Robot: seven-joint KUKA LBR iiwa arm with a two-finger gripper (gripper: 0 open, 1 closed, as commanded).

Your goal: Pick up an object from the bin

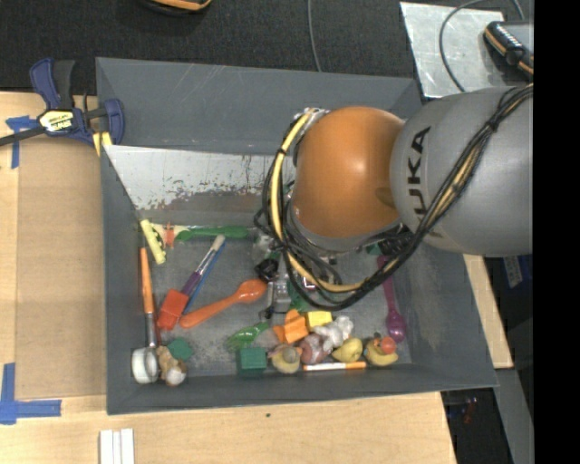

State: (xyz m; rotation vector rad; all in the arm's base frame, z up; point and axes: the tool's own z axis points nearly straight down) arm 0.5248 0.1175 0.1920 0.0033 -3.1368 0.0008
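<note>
Your gripper [280, 292] hung with the orange spoon [222, 305] just at its 9 o'clock, handle trailing toward 8; open or closed, I couldn't tell.

Tan tabletop [54, 272]; black surface [227, 27] beyond.

Orange spoon [220, 305] lying flat, diagonal, bowl end rightward

The bin floor [237, 263] is cluttered mid-left (an orange spoon [217, 306] lies there, and a heap [317, 349] crowds the near wall).
</note>
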